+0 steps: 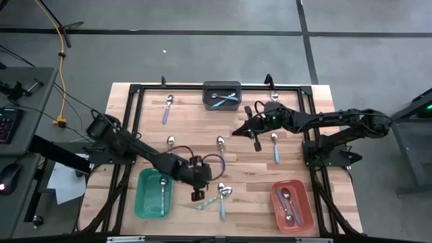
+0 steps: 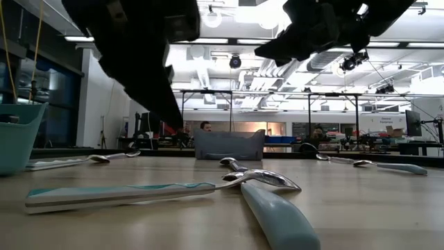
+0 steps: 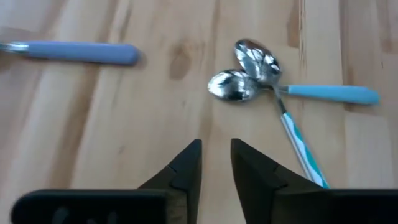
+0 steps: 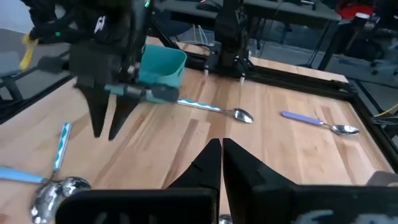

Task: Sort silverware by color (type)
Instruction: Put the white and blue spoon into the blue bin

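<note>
Two spoons lie crossed near the table's near edge, one with a teal-striped handle (image 3: 301, 146) and one with a light blue handle (image 3: 336, 93); their bowls (image 1: 224, 192) touch. My left gripper (image 3: 216, 149) hovers just to their left, slightly open and empty; it also shows in the high view (image 1: 198, 193). My right gripper (image 1: 256, 140) is shut and empty above the table's middle right, beside a light blue spoon (image 1: 275, 148). Other spoons lie flat: purple (image 1: 167, 109), purple (image 1: 221, 148), teal-striped (image 4: 211, 109).
A teal bin (image 1: 153, 194) at the near left holds one spoon. The red bin (image 1: 292, 204) at the near right holds purple spoons. The grey bin (image 1: 222, 96) at the far edge holds light blue ones. A black frame (image 1: 135, 91) borders the table.
</note>
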Action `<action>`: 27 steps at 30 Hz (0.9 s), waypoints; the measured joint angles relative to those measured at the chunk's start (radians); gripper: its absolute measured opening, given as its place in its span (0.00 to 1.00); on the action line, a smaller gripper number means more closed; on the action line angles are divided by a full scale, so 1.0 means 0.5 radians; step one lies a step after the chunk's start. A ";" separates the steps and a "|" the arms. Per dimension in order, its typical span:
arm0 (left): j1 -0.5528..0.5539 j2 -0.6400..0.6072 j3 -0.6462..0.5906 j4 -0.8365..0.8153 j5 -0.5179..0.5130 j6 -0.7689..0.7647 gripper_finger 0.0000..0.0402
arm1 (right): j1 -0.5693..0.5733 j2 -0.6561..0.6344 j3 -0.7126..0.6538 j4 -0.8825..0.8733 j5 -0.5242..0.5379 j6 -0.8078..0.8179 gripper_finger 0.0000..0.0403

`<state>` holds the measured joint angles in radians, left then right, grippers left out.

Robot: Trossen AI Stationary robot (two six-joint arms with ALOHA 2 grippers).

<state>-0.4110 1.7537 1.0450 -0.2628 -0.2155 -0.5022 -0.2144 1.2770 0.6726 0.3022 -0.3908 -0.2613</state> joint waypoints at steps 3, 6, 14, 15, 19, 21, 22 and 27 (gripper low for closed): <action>-0.021 0.124 0.122 -0.005 0.004 0.016 0.25 | 0.036 0.000 0.000 0.004 0.049 0.051 0.00; -0.046 0.251 0.263 -0.012 0.048 0.074 0.29 | 0.086 0.011 0.000 0.009 0.070 0.071 0.00; -0.092 0.495 0.592 -0.242 0.106 0.112 0.35 | 0.155 0.093 -0.001 0.038 0.065 0.021 0.00; -0.092 0.513 0.607 -0.254 0.108 0.105 0.35 | 0.153 0.102 -0.001 0.047 0.066 0.033 0.00; -0.092 0.579 0.630 -0.244 0.119 0.101 0.36 | 0.141 0.107 -0.001 0.065 0.066 0.038 0.00; -0.092 0.610 0.630 -0.246 0.149 0.102 0.36 | 0.141 0.110 -0.001 0.074 0.067 0.047 0.00; -0.092 0.620 0.630 -0.248 0.160 0.101 0.36 | 0.141 0.110 -0.001 0.080 0.066 0.048 0.00; -0.093 0.633 0.633 -0.246 0.198 0.138 0.36 | 0.141 0.110 -0.001 0.081 0.066 0.051 0.00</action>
<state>-0.4576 2.0701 1.3613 -0.3859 -0.1164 -0.4333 -0.1440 1.3319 0.6720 0.3428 -0.3576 -0.2359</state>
